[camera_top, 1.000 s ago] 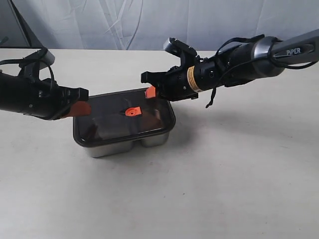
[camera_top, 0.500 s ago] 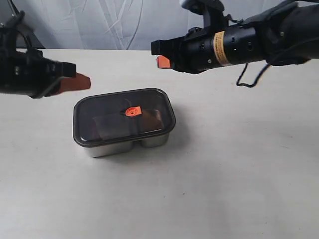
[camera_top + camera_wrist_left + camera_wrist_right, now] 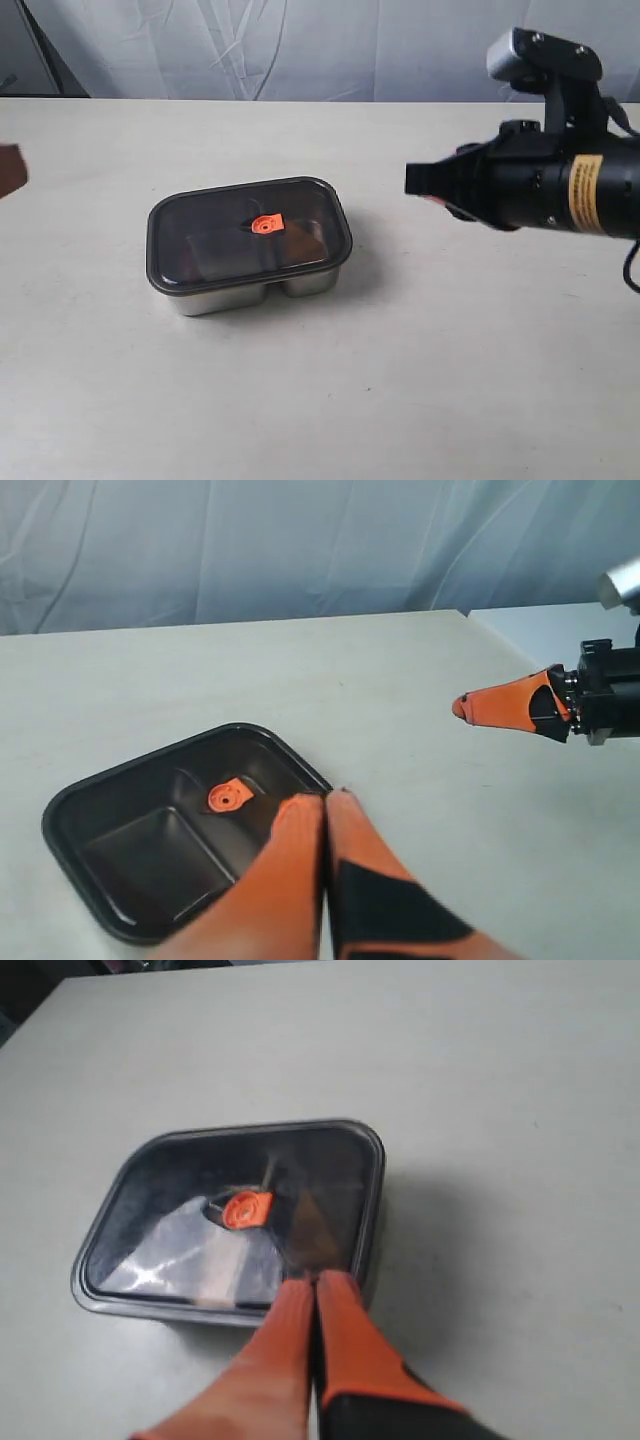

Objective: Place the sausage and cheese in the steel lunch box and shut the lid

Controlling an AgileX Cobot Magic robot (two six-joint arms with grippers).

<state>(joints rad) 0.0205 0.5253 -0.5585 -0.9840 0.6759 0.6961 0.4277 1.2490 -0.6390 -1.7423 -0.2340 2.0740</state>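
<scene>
Clearly, the dark smoky translucent rectangular lid [image 3: 215,222] covers the shiny rectangular steel lunch box [image 3: 235,293]. The left gripper [image 3: 325,802], toward 9 o'clock of it, and the right gripper [image 3: 313,1285], toward 3 o'clock, are both clenched and empty.

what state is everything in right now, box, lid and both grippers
lid: on the box, sitting level
steel lunch box: upright, covered by the lid
left gripper: shut, holding nothing, apart from the box
right gripper: shut, holding nothing, apart from the box
</scene>
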